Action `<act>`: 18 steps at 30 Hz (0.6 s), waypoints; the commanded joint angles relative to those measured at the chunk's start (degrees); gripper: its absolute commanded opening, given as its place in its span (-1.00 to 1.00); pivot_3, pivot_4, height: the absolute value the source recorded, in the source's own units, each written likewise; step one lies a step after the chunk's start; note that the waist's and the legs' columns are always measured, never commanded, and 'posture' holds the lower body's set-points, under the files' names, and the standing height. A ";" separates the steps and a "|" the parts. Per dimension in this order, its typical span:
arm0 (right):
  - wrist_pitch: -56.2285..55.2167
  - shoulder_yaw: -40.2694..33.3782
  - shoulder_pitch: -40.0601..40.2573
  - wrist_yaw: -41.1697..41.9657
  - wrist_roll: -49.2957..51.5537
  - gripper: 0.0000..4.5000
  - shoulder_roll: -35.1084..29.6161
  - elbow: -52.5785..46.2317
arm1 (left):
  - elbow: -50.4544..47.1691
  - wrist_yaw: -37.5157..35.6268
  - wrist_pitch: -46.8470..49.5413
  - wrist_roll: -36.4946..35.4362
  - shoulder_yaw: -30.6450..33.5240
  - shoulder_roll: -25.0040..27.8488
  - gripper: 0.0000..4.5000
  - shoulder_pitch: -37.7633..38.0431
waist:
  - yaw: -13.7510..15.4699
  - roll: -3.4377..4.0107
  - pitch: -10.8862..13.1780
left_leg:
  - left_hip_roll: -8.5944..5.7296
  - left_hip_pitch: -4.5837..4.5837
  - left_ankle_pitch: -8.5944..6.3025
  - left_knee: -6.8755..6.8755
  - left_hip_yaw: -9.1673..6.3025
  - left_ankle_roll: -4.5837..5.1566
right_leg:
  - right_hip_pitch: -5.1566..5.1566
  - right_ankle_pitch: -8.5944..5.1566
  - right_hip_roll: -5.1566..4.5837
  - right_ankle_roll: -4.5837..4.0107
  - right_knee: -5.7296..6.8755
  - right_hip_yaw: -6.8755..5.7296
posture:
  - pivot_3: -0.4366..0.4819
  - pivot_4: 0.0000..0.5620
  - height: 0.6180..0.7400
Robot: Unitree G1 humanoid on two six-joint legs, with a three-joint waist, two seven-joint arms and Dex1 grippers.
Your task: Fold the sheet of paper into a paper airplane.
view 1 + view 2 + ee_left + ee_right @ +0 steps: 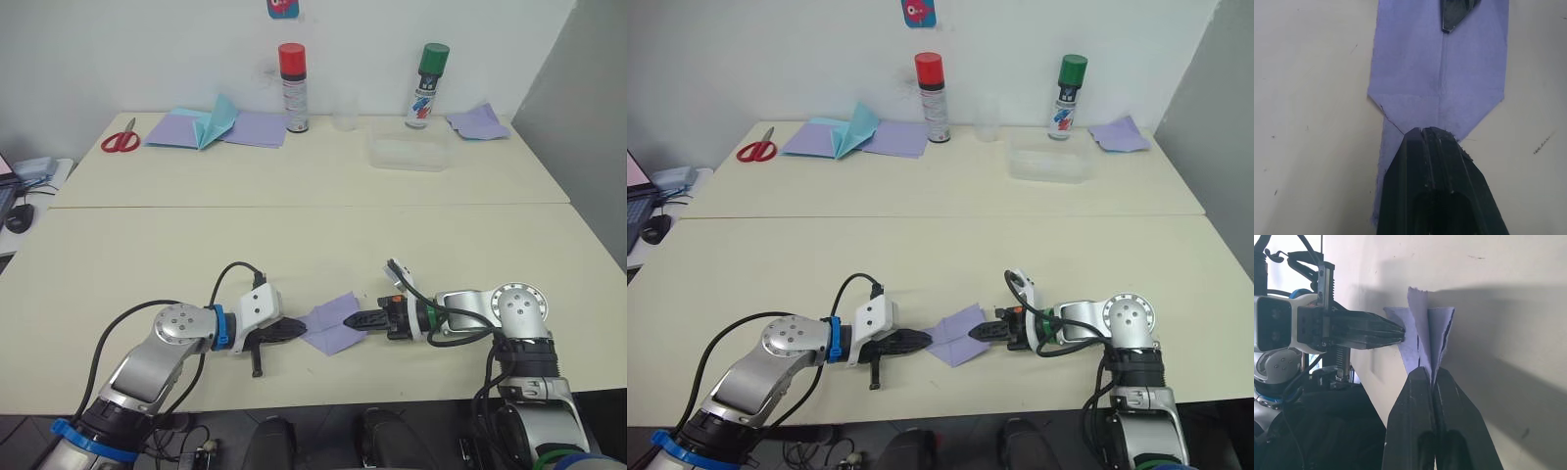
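The sheet of paper (331, 328) is lavender, creased down its middle and folded to a point at one end. It lies near the table's front edge between both grippers. My left gripper (296, 329) is shut, and its tips (1422, 131) rest on the paper's pointed end; I cannot tell whether they pinch it. From the other side my right gripper (354, 320) is shut on the sheet of paper (1422, 333) at its middle fold, with the flaps spreading to either side of the fingers (1415, 382).
Along the far edge of the table (147, 255) are red scissors (120, 140), a teal folded paper (217, 119) on flat lavender sheets (257, 128), a red-capped can (293, 88), a clear cup (344, 117), a clear container (409, 153), a green-capped can (428, 85) and another lavender sheet (478, 121).
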 commanded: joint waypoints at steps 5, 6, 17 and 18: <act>-3.97 0.66 -1.97 7.94 -3.48 -1.00 -1.54 -6.63 | -5.58 -2.59 11.35 -13.75 13.84 5.27 -1.00 0.76 | -0.04 -0.01 0.30 | 0.01 -0.14 0.00 -0.04 -0.07 0.00 | -0.17 -0.03 -0.02 -0.05 0.00 -0.07 | -0.05 -0.47 1.00; -5.62 1.53 -2.29 10.09 -4.67 -1.00 -2.17 -7.91 | -5.51 -3.16 12.57 -15.35 16.01 6.51 -1.00 0.38 | -0.04 0.00 0.35 | 0.03 -0.20 0.00 -0.04 -0.09 0.00 | -0.22 -0.03 -0.01 -0.05 0.00 -0.10 | -0.05 -0.47 1.00; -69.59 26.61 -3.28 49.30 -46.75 -1.00 -13.23 -16.15 | -1.14 -3.82 11.71 -16.59 25.75 12.86 -1.00 -2.03 | 0.14 -0.04 0.45 | -0.06 -0.61 -0.03 -0.07 0.06 0.01 | -0.63 -0.04 -0.02 -0.05 -0.09 -0.23 | -0.05 -0.47 1.00; -84.59 29.48 -3.38 53.85 -53.63 -1.00 -13.76 -12.32 | -0.80 -3.14 10.81 -15.97 26.07 12.53 -1.00 -1.79 | 0.16 -0.05 0.46 | -0.09 -0.61 -0.03 -0.06 0.08 0.01 | -0.64 -0.04 -0.02 -0.05 -0.09 -0.24 | -0.05 -0.47 1.00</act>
